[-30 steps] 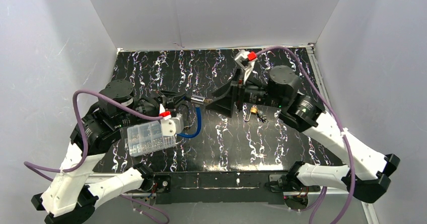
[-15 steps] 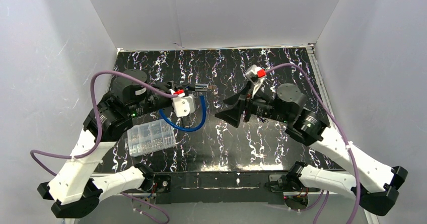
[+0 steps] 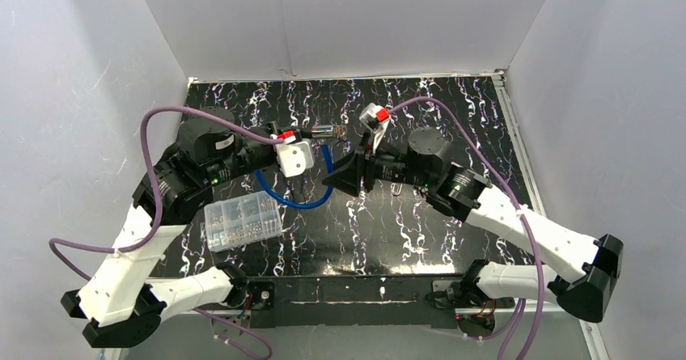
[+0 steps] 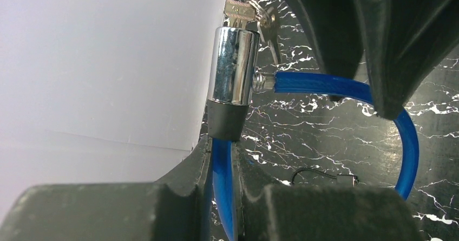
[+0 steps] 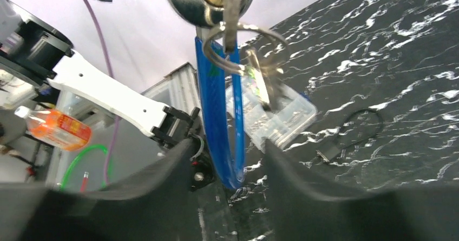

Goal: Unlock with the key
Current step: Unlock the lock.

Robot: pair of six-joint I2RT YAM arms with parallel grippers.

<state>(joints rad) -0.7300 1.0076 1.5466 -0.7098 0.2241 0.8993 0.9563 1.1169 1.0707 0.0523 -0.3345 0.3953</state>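
Left pincer (image 4: pixel 224 197) clamps the blue cable lock (image 4: pixel 234 67) (key (image 4: pixel 241 5) in its cylinder); right pincer (image 5: pixel 230 165) stands wide

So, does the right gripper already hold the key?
No, the right gripper is open, its fingers short of the key, which sits in the cable lock untouched.

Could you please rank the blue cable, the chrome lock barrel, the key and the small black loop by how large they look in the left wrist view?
1. blue cable
2. chrome lock barrel
3. key
4. small black loop
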